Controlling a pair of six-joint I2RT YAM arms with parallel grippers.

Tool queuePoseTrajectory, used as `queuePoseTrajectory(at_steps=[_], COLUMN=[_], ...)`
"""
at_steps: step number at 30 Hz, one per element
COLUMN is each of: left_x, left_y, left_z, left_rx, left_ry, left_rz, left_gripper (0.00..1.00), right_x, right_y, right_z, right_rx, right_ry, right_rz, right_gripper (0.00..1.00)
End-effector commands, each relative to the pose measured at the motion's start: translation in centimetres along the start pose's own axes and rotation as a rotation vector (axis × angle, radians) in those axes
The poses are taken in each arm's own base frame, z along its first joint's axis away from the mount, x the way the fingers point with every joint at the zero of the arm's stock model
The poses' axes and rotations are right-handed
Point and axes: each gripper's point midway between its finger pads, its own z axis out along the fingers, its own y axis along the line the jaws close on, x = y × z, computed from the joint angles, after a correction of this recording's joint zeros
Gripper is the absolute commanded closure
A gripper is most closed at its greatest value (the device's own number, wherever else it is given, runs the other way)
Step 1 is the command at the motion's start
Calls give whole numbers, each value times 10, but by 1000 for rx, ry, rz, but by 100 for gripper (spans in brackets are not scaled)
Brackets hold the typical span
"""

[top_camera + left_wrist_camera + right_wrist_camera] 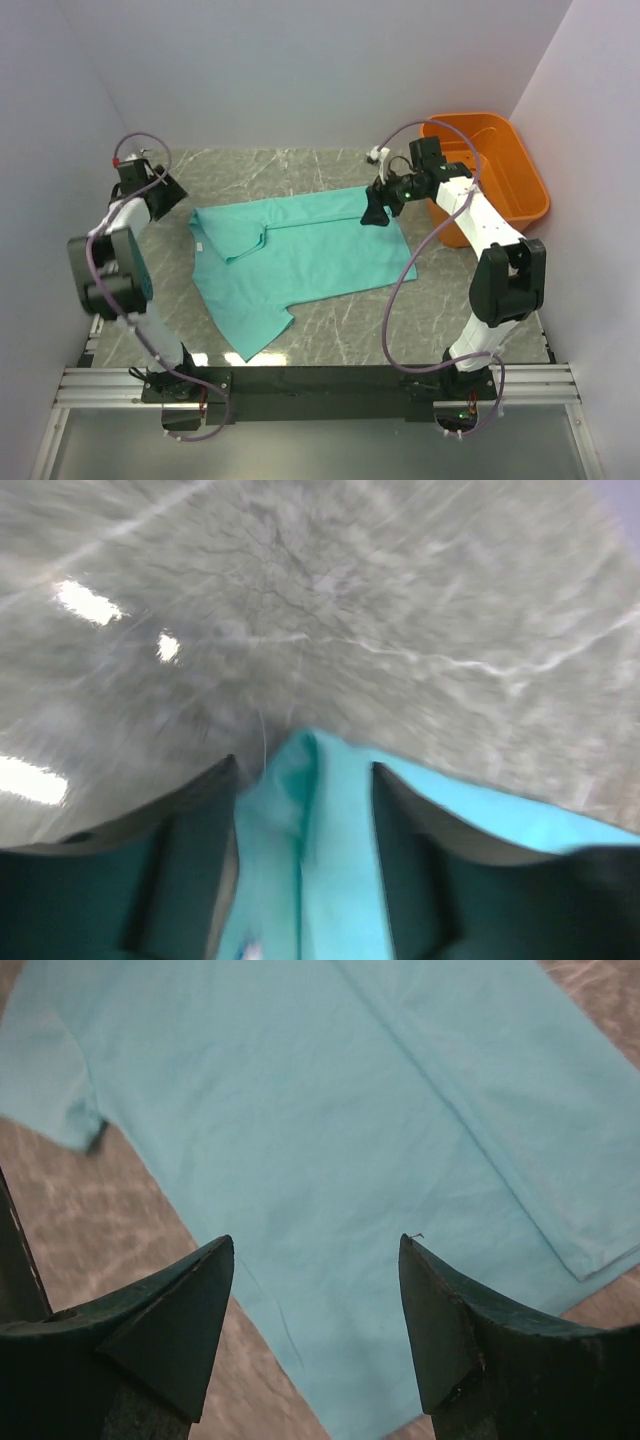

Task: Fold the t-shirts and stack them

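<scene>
I'm seeing the t-shirt (300, 260) lying spread mid-surface (340, 330) between the arms, one side folded in; left end effector (302, 765) sitting open, nothing between its fingers; right end effector (315, 1240) hovering open above the far end, likely lining up the next fold.

No text, brand, number or sign can be read in any of the views. The only label-like thing is a small white tag (200, 243) at the left edge of the plain turquoise cloth t-shirt (300, 255), and it is too small to show any writing.
</scene>
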Motion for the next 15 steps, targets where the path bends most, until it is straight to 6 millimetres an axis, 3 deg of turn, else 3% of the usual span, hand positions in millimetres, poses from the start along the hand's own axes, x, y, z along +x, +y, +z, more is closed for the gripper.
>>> queuePoseTrajectory(at_steps=[1, 2, 3, 4, 6, 7, 8, 9, 11, 12, 14, 15], left_x=[-53, -49, -50, -30, -21, 4, 12, 25, 64, 79, 103, 116], left_y=[-33, -36, -40, -36, -36, -49, -50, -50, -48, -50, -40, -40], left_z=[-90, -102, -115, -133, -152, -165, -169, -174, -182, -185, -195, -199], left_rx=[87, 111, 147, 176, 265, 379, 397, 391, 389, 390, 337, 318], left_ry=[-263, -281, -318, -309, -308, -208, -166, -110, 39, 77, 67, 76], left_rz=[26, 13, -2, -67, -135, -158, -176, -187, -197, -188, -182, -173], left_gripper=[30, 14, 4, 1, 1, 1, 1, 1, 7, 7, 7, 7], right_x=[29, 39, 65, 66, 91, 90, 94, 106, 112, 124, 131, 138], right_y=[35, 43, 51, 54, 54, 59, 61, 71, 94, 108, 147, 148], right_z=[-21, -25, -25, -35, -32, -40, -42, -40, -41, -35, -20, -7], right_rx=[-148, -179, -230, -187, -148, -113, -104, -130, -187, -231, -311, -282], right_ry=[64, 75, 103, 99, 111, 96, 94, 99, 75, 83, 80, 93], right_rz=[-268, -339, -465, -558, -651, -706, -730, -729, -780, -782, -855, -910], right_gripper=[26, 26, 26, 26, 21, 19, 16, 13, 12, 12, 13, 14])
